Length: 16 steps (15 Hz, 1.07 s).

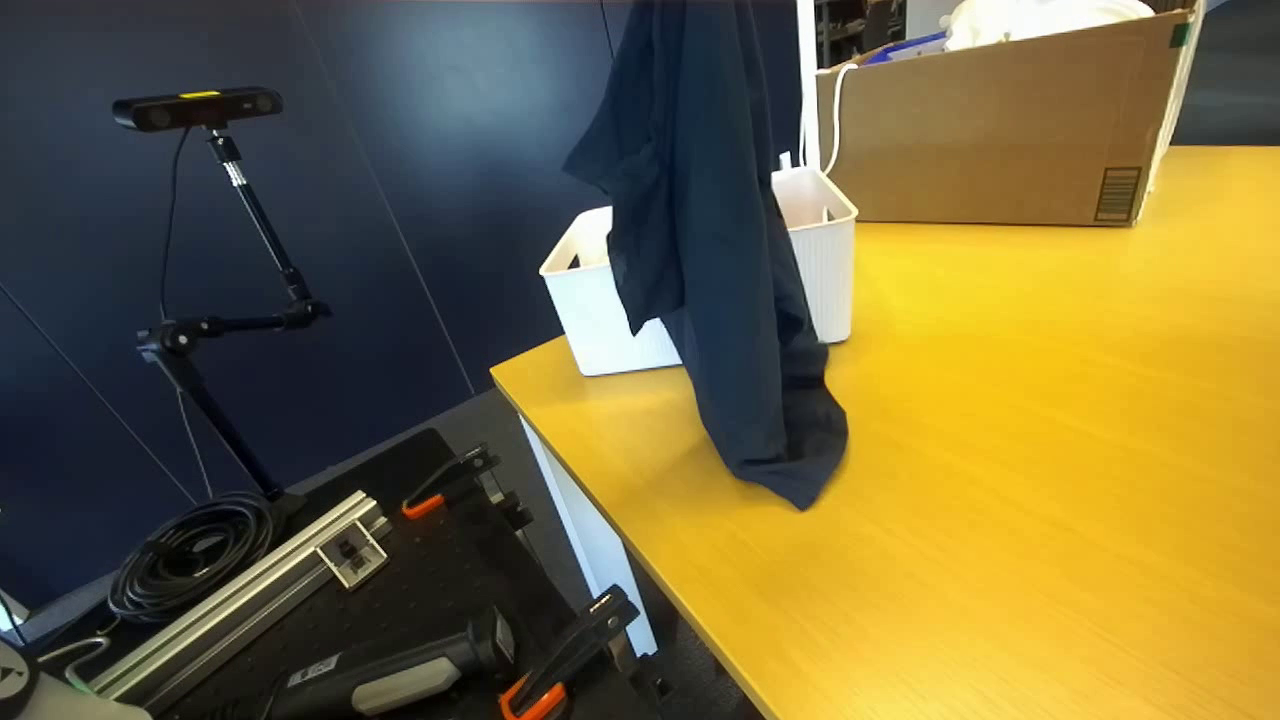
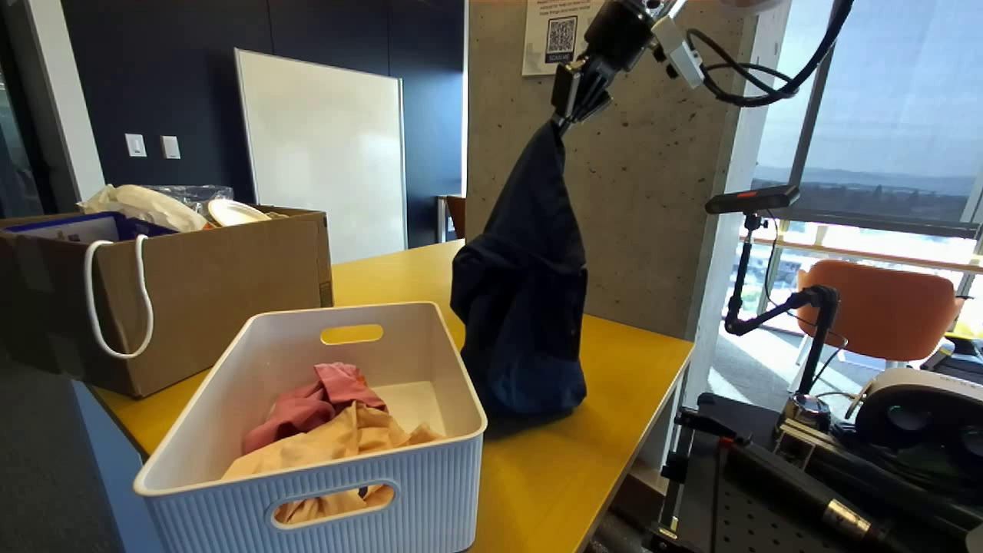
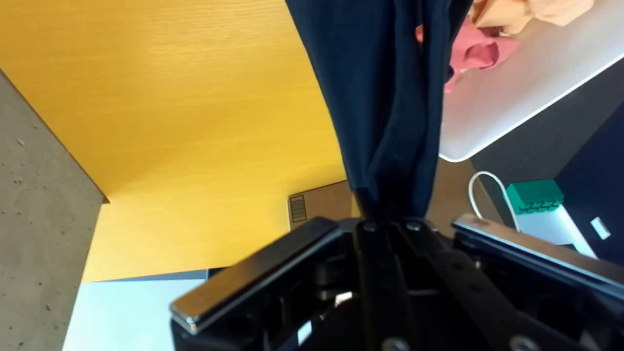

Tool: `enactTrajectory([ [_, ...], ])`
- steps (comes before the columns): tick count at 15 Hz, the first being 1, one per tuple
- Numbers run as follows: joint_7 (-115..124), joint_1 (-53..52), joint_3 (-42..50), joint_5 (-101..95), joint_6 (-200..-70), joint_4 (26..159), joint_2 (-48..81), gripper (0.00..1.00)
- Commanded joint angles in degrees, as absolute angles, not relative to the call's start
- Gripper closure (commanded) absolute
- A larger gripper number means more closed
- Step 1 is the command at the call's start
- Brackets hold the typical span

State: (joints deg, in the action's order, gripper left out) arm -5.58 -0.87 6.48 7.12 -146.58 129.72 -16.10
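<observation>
Beside the white basket: dark cloth, hanging outside the wall, its top drawn to a point and its folds spreading downward.
Gripper: higher than the basket and off to the same side as the cloth, aimed downward, its fingers together and pinching the cloth's upper tip.
Cloth's lower end: below the level of the basket's rim, over the yellow table that bears the basket; whether it touches the tabletop or the basket's wall cannot be told.
Cloth's cover: in an exterior view it hangs before the basket and hides the middle of it.
Basket's inside: a pink cloth and a peach cloth, both crumpled, lying against each other.
Cardboard box: on the same table, near the basket, with a white cord loop on it and pale bundled things showing above its rim.
Concrete pillar: beyond the basket in an exterior view.
Whiteboard: farther back than the basket and the box.
Black platform: well apart from the basket, past the table's edge, carrying a jointed camera stand.
</observation>
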Motion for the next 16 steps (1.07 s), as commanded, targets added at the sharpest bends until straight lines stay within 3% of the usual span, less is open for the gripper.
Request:
enactTrajectory([
  [1, -9.72, 2.56, 11.53, 9.86, -147.78, 127.93, -11.08, 0.99],
  [5, -5.70, 11.01, 15.19, 4.01, -155.02, 124.39, -2.28, 0.99],
  [6, -3.53, 12.77, 15.54, 1.85, -156.14, 122.98, -0.72, 0.72],
  [8, 5.36, 14.99, 15.70, -4.86, -158.61, 120.01, 3.37, 0.65],
  [13, 21.54, 12.63, 16.43, -18.02, -155.43, 116.14, 6.48, 0.29],
  [16, 18.44, 10.47, 13.66, -11.96, -153.22, 117.84, 5.15, 0.07],
])
